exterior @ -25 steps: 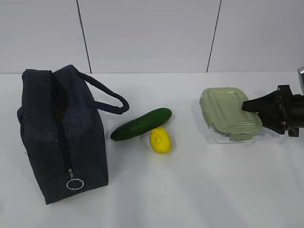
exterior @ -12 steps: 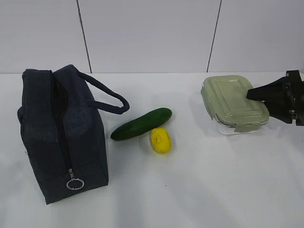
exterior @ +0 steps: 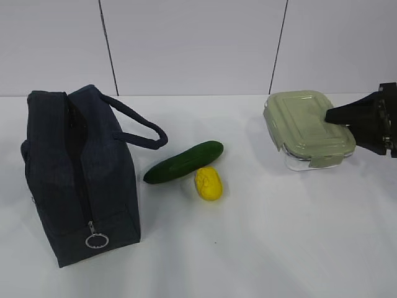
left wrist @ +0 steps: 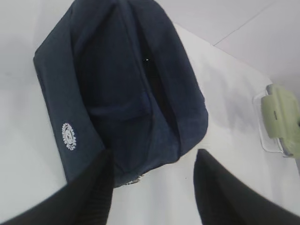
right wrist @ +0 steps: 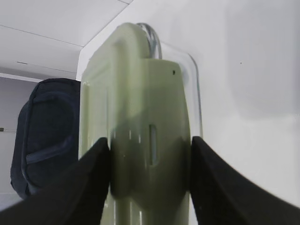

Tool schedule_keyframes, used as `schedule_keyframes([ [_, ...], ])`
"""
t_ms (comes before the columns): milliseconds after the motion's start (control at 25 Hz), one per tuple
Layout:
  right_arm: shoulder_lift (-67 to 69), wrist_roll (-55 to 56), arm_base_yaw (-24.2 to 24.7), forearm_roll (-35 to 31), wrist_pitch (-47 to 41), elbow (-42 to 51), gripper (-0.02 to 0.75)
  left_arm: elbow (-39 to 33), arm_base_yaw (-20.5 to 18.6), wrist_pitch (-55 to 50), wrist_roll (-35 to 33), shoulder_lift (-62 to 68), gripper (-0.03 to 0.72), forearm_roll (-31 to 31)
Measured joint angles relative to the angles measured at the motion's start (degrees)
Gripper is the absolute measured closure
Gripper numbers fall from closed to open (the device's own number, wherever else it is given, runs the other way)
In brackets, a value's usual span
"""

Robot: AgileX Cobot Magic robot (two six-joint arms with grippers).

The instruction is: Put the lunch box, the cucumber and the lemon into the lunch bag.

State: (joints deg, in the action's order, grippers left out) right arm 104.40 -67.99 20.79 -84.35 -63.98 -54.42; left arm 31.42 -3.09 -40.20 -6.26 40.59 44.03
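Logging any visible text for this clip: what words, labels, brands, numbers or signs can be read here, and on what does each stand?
Round white emblem on the side of the lunch bag, at in the left wrist view: print of some kind, too small and blurred to read.
Lunch box lid: no text visible.
Cucumber, lemon, table and wall: no text.
Nothing legible anywhere.

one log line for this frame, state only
right gripper: shut on lunch box, raised off table | left gripper: open beside lunch bag | cucumber, lemon: on table
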Motion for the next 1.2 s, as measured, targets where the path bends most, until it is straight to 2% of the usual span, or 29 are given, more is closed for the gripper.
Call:
schedule_keyframes([
  [600, 0.00, 0.14, 0.00, 0.22, 0.00, 0.00, 0.341, 17.07, 0.00, -0.11, -2.30, 28.47, 0.286, 1.47],
  [1080, 0.00, 0.14, 0.00, 0.22, 0.00, 0.00, 0.341, 22.29, 0.00, -0.25, -7.62, 41.46, 0.288, 6.67],
  [1200, 0.00, 0.14, 0.00, 0.22, 0.00, 0.00, 0.342, 22.43, 1.32, 0.69, -8.29, 43.22, 0.330, 6.83],
])
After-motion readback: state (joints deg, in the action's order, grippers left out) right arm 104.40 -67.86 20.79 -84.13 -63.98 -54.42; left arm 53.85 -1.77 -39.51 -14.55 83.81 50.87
